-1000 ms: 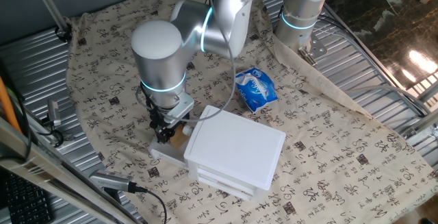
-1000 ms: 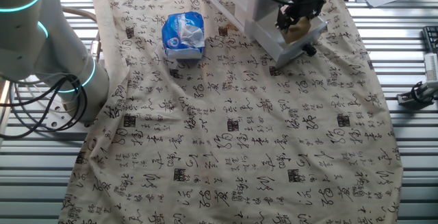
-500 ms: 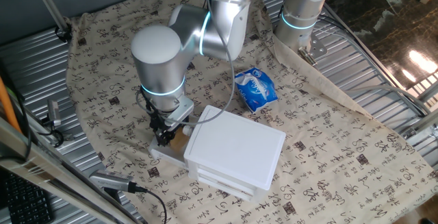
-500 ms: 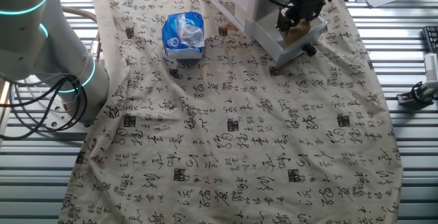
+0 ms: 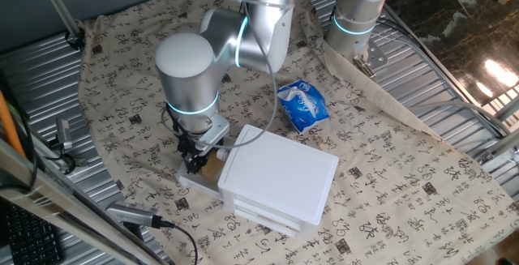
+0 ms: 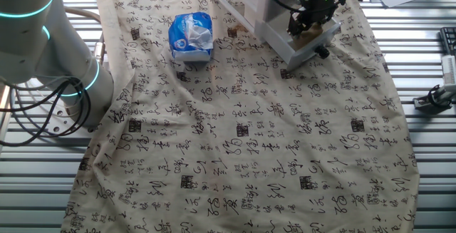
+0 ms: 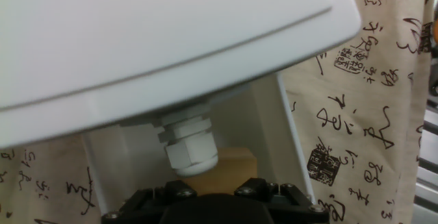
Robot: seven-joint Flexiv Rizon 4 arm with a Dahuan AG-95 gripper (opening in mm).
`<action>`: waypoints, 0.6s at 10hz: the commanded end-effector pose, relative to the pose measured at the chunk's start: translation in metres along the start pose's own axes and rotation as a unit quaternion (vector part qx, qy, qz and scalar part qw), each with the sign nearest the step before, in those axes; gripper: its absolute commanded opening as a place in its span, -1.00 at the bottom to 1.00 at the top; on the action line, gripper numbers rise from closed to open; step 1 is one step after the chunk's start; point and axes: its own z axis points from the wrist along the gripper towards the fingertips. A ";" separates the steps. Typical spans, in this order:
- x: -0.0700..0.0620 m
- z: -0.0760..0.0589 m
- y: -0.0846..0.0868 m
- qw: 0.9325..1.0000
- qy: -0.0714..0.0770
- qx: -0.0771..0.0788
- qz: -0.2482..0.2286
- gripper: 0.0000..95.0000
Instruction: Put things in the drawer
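- Fingers first: in one fixed view you see their black tips reaching down into the pulled-out drawer, right against the wooden block, a small light-brown shape lying in the drawer beside the white unit. You cannot tell from here how far apart they stand.
- The unit is a smooth, boxy stack of white plastic with rounded corners. It sits on a tan cloth printed with black calligraphy, spread over the ribbed metal table. A crinkled blue-and-white packet lies on the cloth behind the unit, well apart from the drawer.
- In the other fixed view you find the gripper hanging over the open drawer, whose dark knob juts from its front. The block shows as a tan patch just beside the black tips, inside the shallow tray. The gap between the tips stays hard to read.
- In the hand view the unit's glossy white top fills your upper frame. A white ribbed cable gland hangs in the middle, and behind it the plain, matte block rests between the drawer's white walls. The black gripper body crosses the bottom edge; its tips are hidden.
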 end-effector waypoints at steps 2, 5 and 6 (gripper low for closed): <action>0.000 0.006 0.001 1.000 0.000 0.002 0.000 -1.00; 0.000 0.013 0.003 1.000 0.000 0.003 -0.001 -1.00; 0.000 0.013 0.003 1.000 0.000 0.002 -0.001 -1.00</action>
